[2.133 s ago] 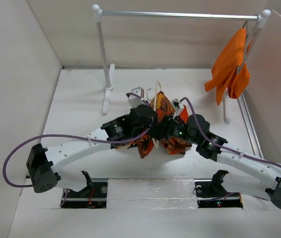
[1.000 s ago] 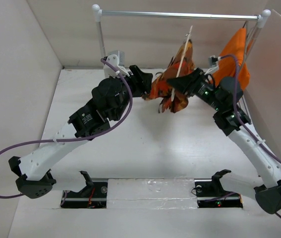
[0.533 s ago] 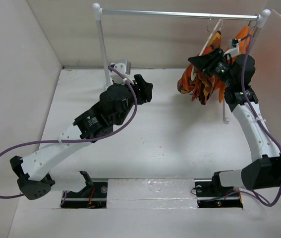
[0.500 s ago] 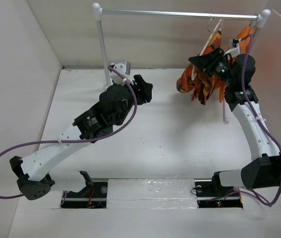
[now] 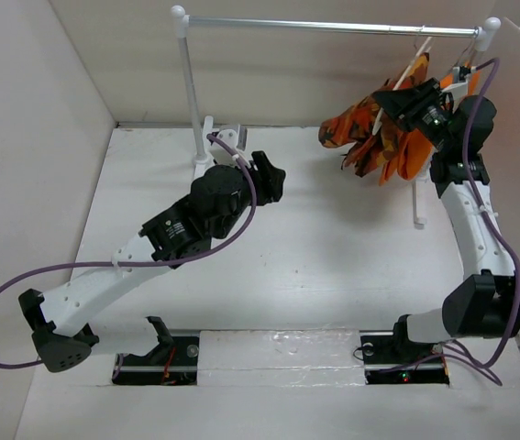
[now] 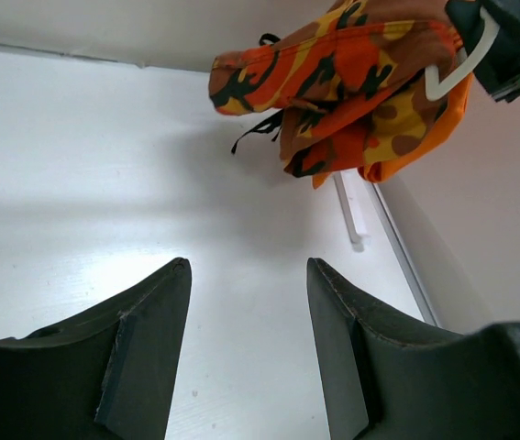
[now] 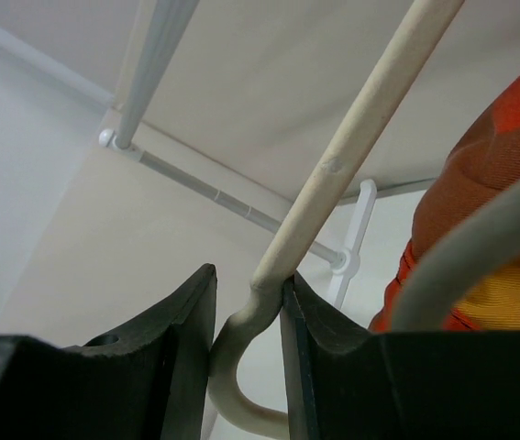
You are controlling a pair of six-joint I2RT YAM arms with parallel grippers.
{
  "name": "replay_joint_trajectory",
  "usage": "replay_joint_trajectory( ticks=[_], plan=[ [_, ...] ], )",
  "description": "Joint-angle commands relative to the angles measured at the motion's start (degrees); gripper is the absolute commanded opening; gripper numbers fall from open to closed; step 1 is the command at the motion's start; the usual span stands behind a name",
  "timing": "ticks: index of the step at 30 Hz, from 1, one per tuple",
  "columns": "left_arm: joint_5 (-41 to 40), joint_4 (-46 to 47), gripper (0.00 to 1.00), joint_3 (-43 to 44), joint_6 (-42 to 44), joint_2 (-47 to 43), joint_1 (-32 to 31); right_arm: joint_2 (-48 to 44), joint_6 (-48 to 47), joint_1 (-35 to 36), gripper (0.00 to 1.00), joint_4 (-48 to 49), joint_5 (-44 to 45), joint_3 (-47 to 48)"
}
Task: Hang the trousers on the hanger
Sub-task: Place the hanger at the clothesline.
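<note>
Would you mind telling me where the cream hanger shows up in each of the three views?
Top external: the hanger slants at upper right, under the rail.
Left wrist: the hanger's white curve sits in the top right corner.
Right wrist: its cream bar runs from bottom centre to top right.
Shared landmark: the camouflage trousers draped on it, cropped at the right wrist view's right edge.

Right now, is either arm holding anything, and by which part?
The right gripper pinches the hanger at a bend in its bar, trousers draped on it. The left gripper is open, empty.

Trousers (image 5: 360, 137) on hanger (image 5: 413, 66) beneath rail (image 5: 333, 27)
</note>
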Motion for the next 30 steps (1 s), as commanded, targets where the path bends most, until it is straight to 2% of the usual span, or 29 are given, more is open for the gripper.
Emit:
replay_joint_trajectory(
  ticks=[1,21,22,23,24,25,30],
  plan=[
    [1.8,1.3,0.49,-0.8,-1.4,-1.3,0.1,-1.3,-0.9,-2.2,0.0,18.9,0.0,4.4],
    [5.1,1.0,0.49,-1.3,-4.4,0.0,0.1,5.9,0.5,-5.0,0.0,21.2,-0.9,4.8],
    [5.2,1.0,0.49,-1.4,-4.5,0.1,0.1,5.7,-0.4,-5.0,0.05,19.9,-0.9,5.0],
    [5.1,0.9,0.5,-1.6,-4.7,0.4,0.1,4.5,-3.0,-5.0,0.2,16.8,-0.6,4.5],
    [5.1,0.9,0.5,-1.6,-4.7,0.4,0.1,3.7,-4.1,-5.0,0.27,15.5,-0.2,3.8],
    [5.2,0.4,0.51,-1.7,-4.9,0.8,0.1,2.6,-4.9,-5.0,0.41,14.6,0.1,2.8],
    [4.9,-1.2,0.58,-2.7,-6.6,1.5,0.1,-1.5,-11.2,-7.3,0.67,7.8,-0.8,0.5]
  ],
)
